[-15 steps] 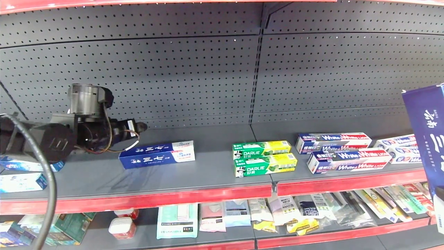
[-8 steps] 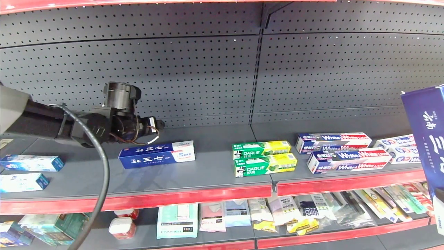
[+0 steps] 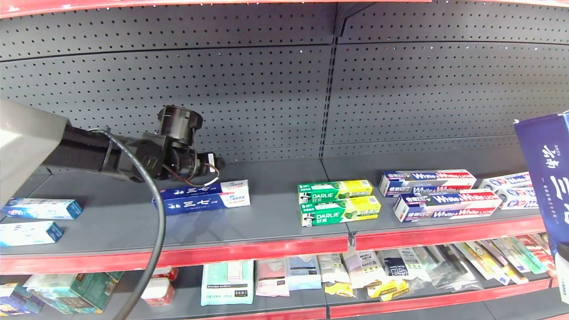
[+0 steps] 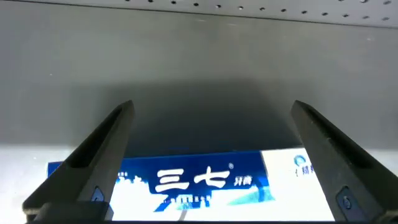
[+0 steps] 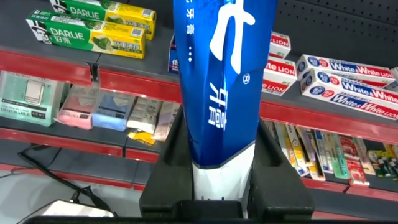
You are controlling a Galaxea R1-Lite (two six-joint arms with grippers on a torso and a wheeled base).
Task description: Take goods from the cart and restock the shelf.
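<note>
A blue and white toothpaste box [image 3: 202, 198] lies lengthwise on the grey shelf [image 3: 266, 222], left of centre. My left gripper [image 3: 214, 163] hovers just above and behind the box's back edge, near the pegboard wall. In the left wrist view it [image 4: 211, 118] is open, its dark fingers [image 4: 102, 146] spread wide over the same box [image 4: 199, 183] with nothing between them. At the far right, my right gripper [image 5: 217, 158] is shut on the lower end of a tall blue toothpaste box [image 5: 217, 62], held upright in front of the shelf [image 3: 544, 173].
Two green boxes [image 3: 338, 202] lie mid-shelf, with white and blue boxes [image 3: 444, 195] to their right and teal boxes [image 3: 40, 209] at the far left. A red lip [image 3: 178, 257] edges the shelf. Packets [image 3: 311, 271] fill the lower shelf. Bare shelf lies between the blue and green boxes.
My left arm has swung to the right and deeper into the shelf, ending above the lying blue box. The right arm and its box have held still.
</note>
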